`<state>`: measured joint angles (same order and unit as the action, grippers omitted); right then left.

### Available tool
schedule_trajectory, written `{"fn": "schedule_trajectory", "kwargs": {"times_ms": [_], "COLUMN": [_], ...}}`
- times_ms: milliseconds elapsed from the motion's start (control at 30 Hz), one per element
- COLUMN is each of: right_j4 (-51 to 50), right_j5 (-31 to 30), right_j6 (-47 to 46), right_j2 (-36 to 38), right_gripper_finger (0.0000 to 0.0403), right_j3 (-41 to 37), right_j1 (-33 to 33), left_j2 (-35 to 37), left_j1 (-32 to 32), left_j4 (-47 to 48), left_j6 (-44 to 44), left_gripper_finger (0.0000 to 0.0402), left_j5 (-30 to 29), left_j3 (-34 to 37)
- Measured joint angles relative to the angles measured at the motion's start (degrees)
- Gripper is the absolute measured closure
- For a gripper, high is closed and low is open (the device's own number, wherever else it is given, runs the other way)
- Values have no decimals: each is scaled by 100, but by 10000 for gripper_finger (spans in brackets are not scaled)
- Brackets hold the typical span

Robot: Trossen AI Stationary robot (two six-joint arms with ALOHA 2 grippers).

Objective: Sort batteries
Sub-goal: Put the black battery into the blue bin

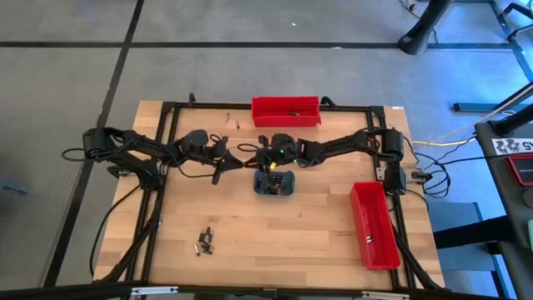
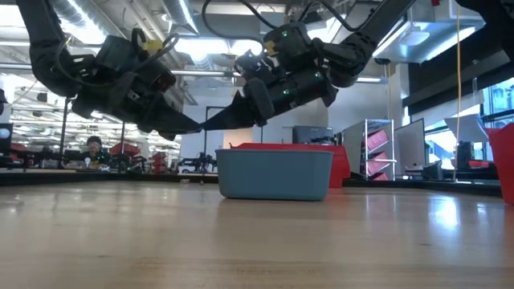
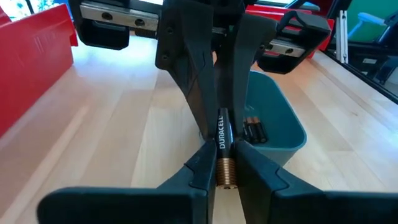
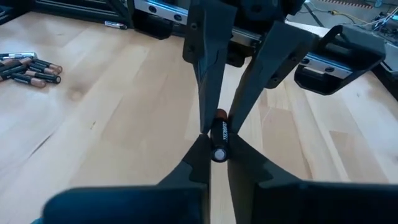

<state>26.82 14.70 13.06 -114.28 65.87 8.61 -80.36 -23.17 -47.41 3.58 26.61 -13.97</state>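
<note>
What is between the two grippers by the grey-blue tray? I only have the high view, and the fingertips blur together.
Observer: One battery, black with a copper end, marked Duracell.
Operator: Who has it?
Observer: Both. The left gripper pinches the copper end and the right gripper pinches the other end.
Operator: Are they touching the tray?
Observer: No. In the low view the fingertips meet higher than the tray rim, off to one side.
</note>
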Motion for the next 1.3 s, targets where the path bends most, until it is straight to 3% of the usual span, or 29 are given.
{"fn": "schedule_trajectory", "kwargs": {"times_ms": [100,200,300,533,767,867,1033,1300], "right_j4": [-352,-1213,-2165,-4260,-4033,-4032,-3997,-4636], "right_j5": [-158,-714,-905,171,-178,-202,-672,-506], "right_j6": [-222,-202,-92,-946,-1283,-1276,-1304,-746], "right_j2": [130,548,991,1474,1044,872,814,1281], "right_gripper_finger": [379,379,379,379,373,367,326,217], "right_j3": [-9,-9,0,-8,-7,-7,-7,-2], "right_j1": [1,3,-1,-10,-440,-569,-600,-225], "left_j2": [4,0,0,0,2,12,17,17], "left_j1": [-98,-240,-415,-711,-766,-762,-766,-834], "left_j4": [468,1027,1606,2019,1710,1690,1684,1710], "left_j6": [77,72,123,43,60,-346,-1029,-1946], "left_gripper_finger": [331,290,249,214,213,213,219,224], "left_j5": [-46,-216,-288,-1493,-1696,-2015,-2634,-2908], "left_j3": [1,3,5,10,10,10,12,-43]}}
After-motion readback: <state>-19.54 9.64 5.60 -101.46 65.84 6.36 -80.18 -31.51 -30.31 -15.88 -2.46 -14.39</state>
